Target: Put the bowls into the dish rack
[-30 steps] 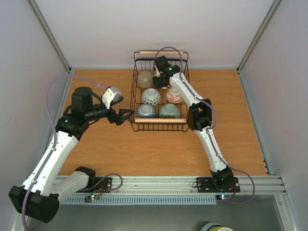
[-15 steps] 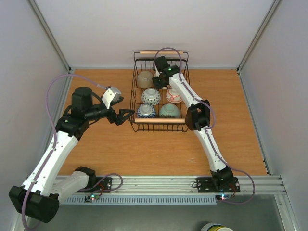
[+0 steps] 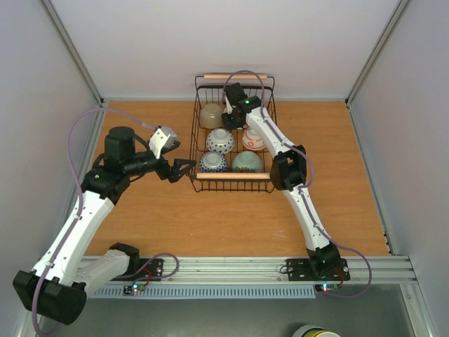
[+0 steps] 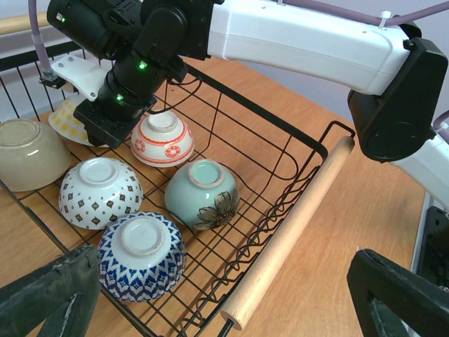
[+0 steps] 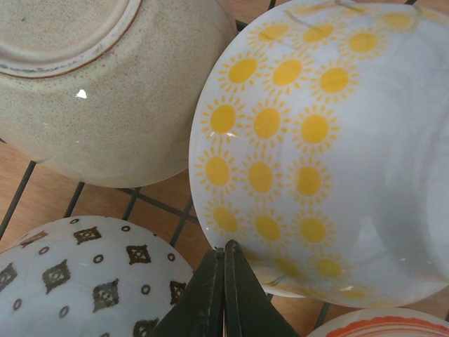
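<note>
Right gripper (image 5: 224,256) is down inside the dish rack (image 3: 231,184). Its two black fingers are pressed together with nothing between them, tips at the lower edge of the sun bowl (image 5: 316,140), which is white with yellow suns. Whether they touch it I cannot tell. Left gripper (image 3: 188,168) hangs over the table (image 3: 140,217) just outside the rack's left wall, jaws spread wide and holding nothing, pointed at the basket.

I count six bowls, all in the rack, and all but the sun bowl plainly bottom-up. In the back row are a beige bowl (image 4: 28,154) at the left and the sun bowl beside it, tilted under the right wrist. The middle row has a diamond bowl (image 4: 99,191), white with dark marks, and a red-patterned bowl (image 4: 163,139). The front row has a blue-patterned bowl (image 4: 142,256) and a pale green bowl (image 4: 205,193) with a flower on its side. They sit close together (the beige and sun bowls are nearly rim to rim in the right wrist view).

There is one rack with two wooden rods, a near handle (image 4: 295,225) and a far handle (image 3: 235,76). From above, the right arm (image 3: 270,137) lies across the rack's right side and hides the sun bowl. The rack's wire wall stands between the left gripper and the bowls. One metal rail (image 3: 231,267) runs along the near table edge.
</note>
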